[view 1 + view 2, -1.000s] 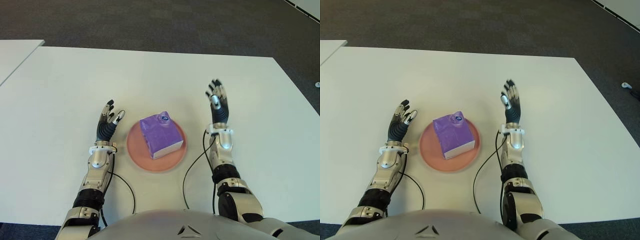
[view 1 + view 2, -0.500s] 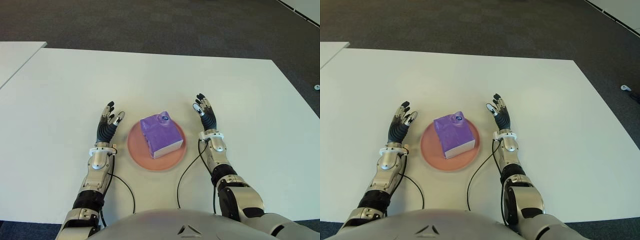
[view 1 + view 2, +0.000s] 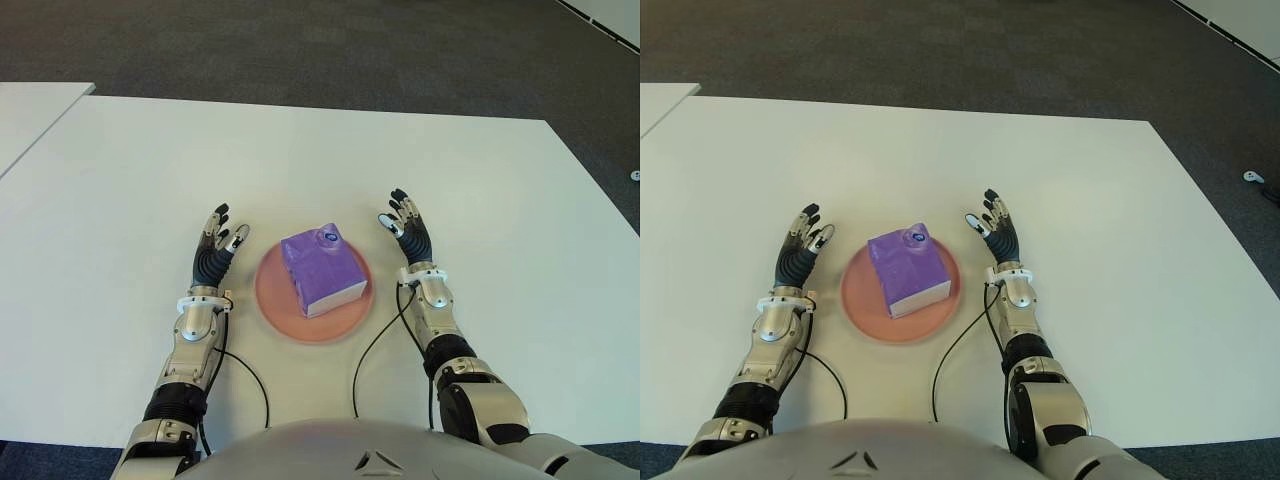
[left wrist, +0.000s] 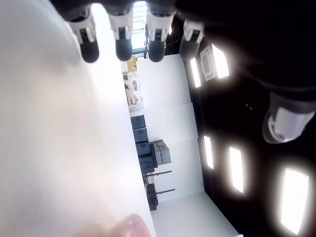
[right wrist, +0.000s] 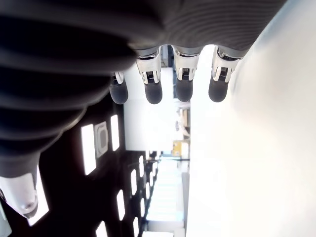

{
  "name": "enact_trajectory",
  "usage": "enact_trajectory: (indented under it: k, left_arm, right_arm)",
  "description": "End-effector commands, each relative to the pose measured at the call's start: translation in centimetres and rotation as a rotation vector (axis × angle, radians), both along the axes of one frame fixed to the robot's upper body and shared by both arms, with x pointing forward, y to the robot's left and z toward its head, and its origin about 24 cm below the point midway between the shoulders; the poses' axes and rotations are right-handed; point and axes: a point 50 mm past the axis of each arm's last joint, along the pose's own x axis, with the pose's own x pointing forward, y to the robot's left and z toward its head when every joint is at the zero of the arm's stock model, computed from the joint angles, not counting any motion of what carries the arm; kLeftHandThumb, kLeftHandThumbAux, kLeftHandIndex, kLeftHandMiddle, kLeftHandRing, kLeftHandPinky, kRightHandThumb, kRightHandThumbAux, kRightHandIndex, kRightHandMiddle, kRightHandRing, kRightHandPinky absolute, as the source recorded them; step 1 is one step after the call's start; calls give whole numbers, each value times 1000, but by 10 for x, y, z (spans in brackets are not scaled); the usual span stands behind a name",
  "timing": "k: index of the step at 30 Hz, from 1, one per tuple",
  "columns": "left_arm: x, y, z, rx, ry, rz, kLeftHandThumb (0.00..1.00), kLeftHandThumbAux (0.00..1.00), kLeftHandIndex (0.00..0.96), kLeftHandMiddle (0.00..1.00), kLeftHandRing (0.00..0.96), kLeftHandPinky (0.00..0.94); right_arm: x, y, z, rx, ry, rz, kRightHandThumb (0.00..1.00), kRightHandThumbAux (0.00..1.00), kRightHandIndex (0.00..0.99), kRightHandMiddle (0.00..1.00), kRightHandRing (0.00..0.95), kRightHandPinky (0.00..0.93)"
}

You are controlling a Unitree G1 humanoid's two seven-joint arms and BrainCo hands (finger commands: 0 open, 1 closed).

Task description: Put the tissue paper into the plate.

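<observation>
Both hands are just hanging out on either side of the plate, neither one holding anything. Left hand [image 3: 214,252] shows at about 9 o'clock from the pink plate [image 3: 278,312], fingers straight and slightly fanned, pointing away from the robot. From its wrist view you can see the fingertips [image 4: 123,49] stretched out in a row with nothing between them, so it's let go and relaxed. Right hand [image 3: 410,232] is at roughly 2 o'clock from the plate, just beside the rim, palm turned inward toward the pack, fingers spread loose too. Its own wrist view shows the same deal, fingertips [image 5: 153,92] lined up with nothing in them.

Purple tissue pack [image 3: 320,271] is sitting in the plate, roughly in the middle and turned a bit askew, with a little tuft or tab poking up at its far end. Plate is on the white table [image 3: 320,160], close to the robot's edge. Black cables [image 3: 245,362] trail from both forearms back across the tabletop toward the torso. Dark carpet beyond the table at 12 o'clock.
</observation>
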Motion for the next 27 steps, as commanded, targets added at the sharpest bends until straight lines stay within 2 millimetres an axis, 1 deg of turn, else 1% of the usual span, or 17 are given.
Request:
enact_trajectory:
  k: [1, 6, 11, 18, 27]
  left_arm:
    - [-15, 2, -21, -15, 120, 7, 0, 419, 0, 0, 0, 0]
    - [-15, 1, -19, -21, 115, 2, 0, 419, 0, 0, 0, 0]
    - [-15, 0, -18, -23, 113, 0, 0, 422, 0, 0, 0, 0]
    - [-16, 0, -18, -23, 116, 0, 0, 421, 0, 0, 0, 0]
    - [-16, 1, -17, -25, 117, 3, 0, 426, 0, 0, 0, 0]
  right_arm:
    - [-44, 0, -52, 9, 262, -10, 0, 565, 0, 0, 0, 0]
    - [-47, -1, -50, -1, 238, -8, 0, 559, 0, 0, 0, 0]
    - [-59, -9, -50, -8, 214, -11, 0, 554, 0, 0, 0, 0]
    - [-63, -9, -48, 4, 193, -22, 0, 540, 0, 0, 0, 0]
    - [-77, -13, -49, 19, 166, -25, 0, 531, 0, 0, 0, 0]
